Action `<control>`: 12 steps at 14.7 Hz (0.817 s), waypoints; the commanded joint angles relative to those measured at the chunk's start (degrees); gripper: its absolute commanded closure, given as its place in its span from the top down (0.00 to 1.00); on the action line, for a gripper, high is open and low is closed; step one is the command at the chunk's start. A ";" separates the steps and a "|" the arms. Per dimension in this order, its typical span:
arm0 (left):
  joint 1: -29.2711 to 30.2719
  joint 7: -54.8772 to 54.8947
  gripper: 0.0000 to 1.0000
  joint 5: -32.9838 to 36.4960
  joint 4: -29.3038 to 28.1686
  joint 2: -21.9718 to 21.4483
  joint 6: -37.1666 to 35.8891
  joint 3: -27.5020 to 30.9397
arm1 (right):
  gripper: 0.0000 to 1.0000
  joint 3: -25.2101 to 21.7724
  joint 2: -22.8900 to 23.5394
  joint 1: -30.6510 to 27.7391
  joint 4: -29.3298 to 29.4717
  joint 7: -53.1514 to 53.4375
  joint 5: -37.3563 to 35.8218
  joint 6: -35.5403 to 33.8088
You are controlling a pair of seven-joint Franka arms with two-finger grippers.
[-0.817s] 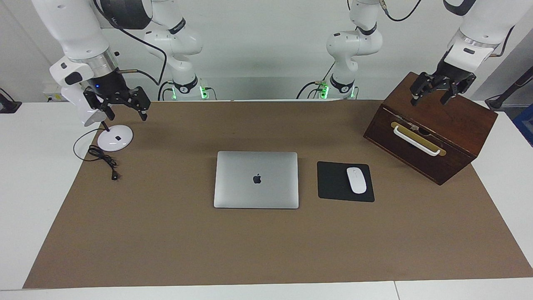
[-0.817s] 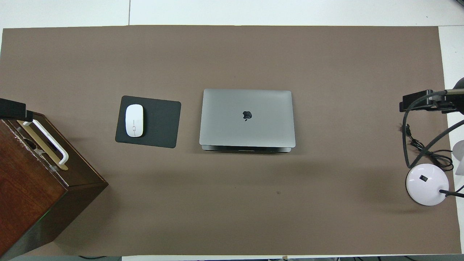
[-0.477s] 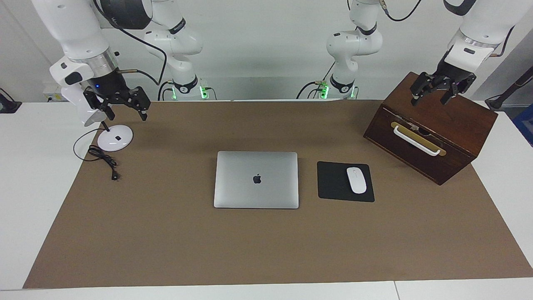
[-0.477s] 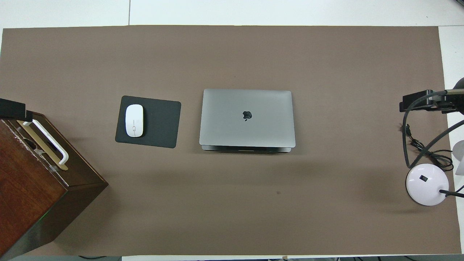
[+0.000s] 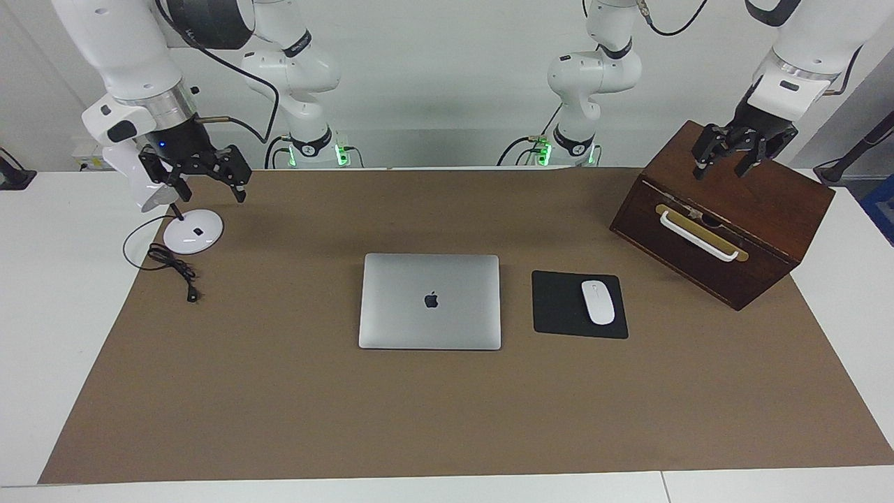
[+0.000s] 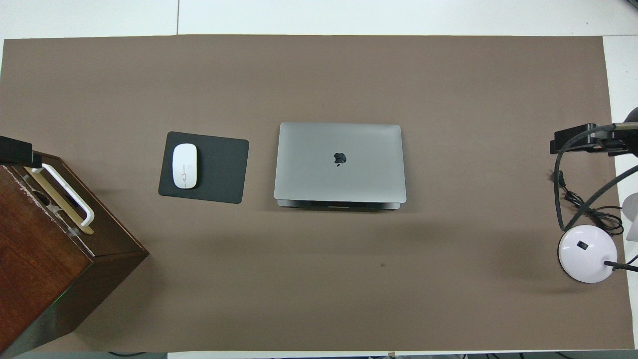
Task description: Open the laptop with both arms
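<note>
Overhead view shows the laptop (image 6: 340,162) lying closed and flat at the middle of the brown-covered tabletop (image 6: 319,279), its lid with the dark logo facing up. Just beside the laptop, toward the left arm's end, a white mouse (image 5: 598,302) rests on a black mouse pad (image 5: 559,307). Well apart from the laptop, the left pincer (image 5: 728,160) hangs spread over a wooden box (image 5: 726,230), and the right pincer (image 5: 206,183) hangs spread off to the side of a white lamp base (image 5: 193,231), neither touching the laptop.
</note>
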 commanded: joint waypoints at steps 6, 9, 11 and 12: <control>0.80 -19.80 0.00 -0.19 -8.09 -4.06 1.31 -1.53 | 1.00 0.29 -1.26 -0.55 -1.46 0.16 0.08 1.05; 0.88 -35.99 0.00 -9.73 -19.61 -9.78 8.06 -1.45 | 1.00 0.29 -1.26 -0.55 -1.46 0.16 0.08 1.05; 0.80 -41.63 0.00 -13.54 -22.62 -11.19 10.53 -1.44 | 1.00 0.29 -1.35 -0.55 -1.46 0.16 0.08 1.14; 0.45 -45.48 0.00 -15.73 -23.59 -11.72 11.15 -1.44 | 1.00 0.29 -1.26 -0.55 -1.46 0.33 0.08 1.14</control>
